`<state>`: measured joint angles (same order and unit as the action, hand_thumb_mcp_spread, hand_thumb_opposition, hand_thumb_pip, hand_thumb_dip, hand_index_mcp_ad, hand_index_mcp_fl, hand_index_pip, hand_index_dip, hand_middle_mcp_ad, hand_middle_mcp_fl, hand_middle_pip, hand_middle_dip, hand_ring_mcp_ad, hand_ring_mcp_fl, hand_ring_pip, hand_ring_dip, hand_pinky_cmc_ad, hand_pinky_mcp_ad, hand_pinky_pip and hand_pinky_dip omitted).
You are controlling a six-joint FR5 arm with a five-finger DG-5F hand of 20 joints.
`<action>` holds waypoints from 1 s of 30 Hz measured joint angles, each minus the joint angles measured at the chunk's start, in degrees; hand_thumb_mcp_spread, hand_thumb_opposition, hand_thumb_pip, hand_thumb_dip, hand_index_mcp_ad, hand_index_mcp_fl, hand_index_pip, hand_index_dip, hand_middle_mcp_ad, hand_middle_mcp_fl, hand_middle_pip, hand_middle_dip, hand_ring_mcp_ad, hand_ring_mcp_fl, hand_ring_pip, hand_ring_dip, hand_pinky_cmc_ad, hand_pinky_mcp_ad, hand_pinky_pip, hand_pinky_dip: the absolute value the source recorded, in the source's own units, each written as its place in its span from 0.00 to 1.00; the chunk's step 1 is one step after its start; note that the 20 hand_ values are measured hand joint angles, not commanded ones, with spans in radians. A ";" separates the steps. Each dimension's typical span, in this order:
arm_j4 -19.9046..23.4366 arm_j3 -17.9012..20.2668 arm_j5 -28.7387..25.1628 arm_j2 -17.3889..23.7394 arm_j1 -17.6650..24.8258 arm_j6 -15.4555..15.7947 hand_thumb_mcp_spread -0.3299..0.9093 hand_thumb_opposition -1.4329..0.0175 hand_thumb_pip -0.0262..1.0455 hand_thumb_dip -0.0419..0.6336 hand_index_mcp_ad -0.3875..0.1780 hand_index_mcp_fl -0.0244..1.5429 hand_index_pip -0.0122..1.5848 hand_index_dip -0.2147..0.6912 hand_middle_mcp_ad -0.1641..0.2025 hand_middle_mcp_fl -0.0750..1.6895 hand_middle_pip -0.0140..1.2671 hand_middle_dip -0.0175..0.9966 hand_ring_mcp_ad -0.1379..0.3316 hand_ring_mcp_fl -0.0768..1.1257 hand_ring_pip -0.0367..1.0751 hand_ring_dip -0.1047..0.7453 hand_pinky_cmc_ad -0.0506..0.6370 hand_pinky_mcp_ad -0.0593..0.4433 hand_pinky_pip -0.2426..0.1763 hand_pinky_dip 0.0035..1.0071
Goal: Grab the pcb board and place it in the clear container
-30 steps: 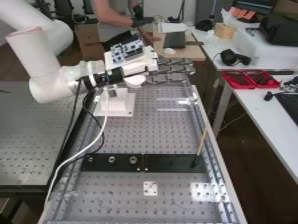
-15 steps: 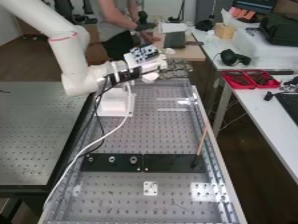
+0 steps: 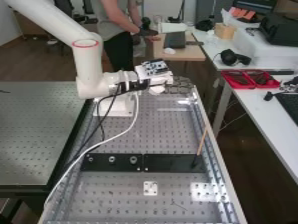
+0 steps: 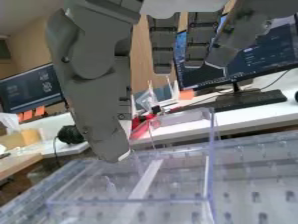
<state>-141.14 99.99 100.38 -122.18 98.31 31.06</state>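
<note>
We can't tell where the board is. Our container (image 4: 126,201) sits towards the bench's (image 3: 120,195) far right corner. Our hand (image 3: 178,86) is by it, fingers (image 4: 163,45) straight, spread. If we lower carelessly, the thumb (image 4: 106,105) could catch the rim and tip it.

The white arm (image 3: 86,70), with rounded tubular links, is being ringed in thin red (image 3: 85,43), and black cables (image 3: 100,116) and a white cable (image 3: 136,114) are being worn along it. A patterned dark-and-pale electronics board (image 3: 154,67) is being carried on the white wrist housing (image 3: 158,80). The hand (image 3: 178,87) is being formed of dark grey, angular shells, its blocky thumb (image 4: 100,107) being dotted with small screws and tipped in white, its fingers (image 4: 163,47) being crossed by dark bands.
</note>
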 joint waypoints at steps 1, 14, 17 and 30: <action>-0.52 -0.30 -0.40 -0.34 -0.12 0.27 0.86 0.38 0.42 0.43 0.30 0.39 0.83 0.39 0.68 0.10 0.12 0.19 0.60 0.12 0.11 0.22 0.55 0.36 0.44 0.19; -4.90 -1.87 -2.20 -0.33 -1.23 1.17 0.79 0.39 0.36 0.43 0.29 0.25 0.70 0.39 0.67 0.08 0.12 0.19 0.59 0.12 0.11 0.22 0.57 0.37 0.43 0.19; -4.84 -1.70 -2.22 -0.05 -1.25 0.89 0.76 0.40 0.38 0.43 0.30 0.20 0.67 0.40 0.67 0.09 0.12 0.19 0.59 0.11 0.11 0.23 0.57 0.37 0.43 0.19; -3.56 0.15 -2.97 3.55 -1.94 -0.48 0.73 0.43 0.39 0.43 0.34 0.14 0.63 0.38 0.67 0.05 0.12 0.19 0.61 0.08 0.11 0.23 0.57 0.37 0.43 0.19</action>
<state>-144.69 100.14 97.42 -118.64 96.37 30.58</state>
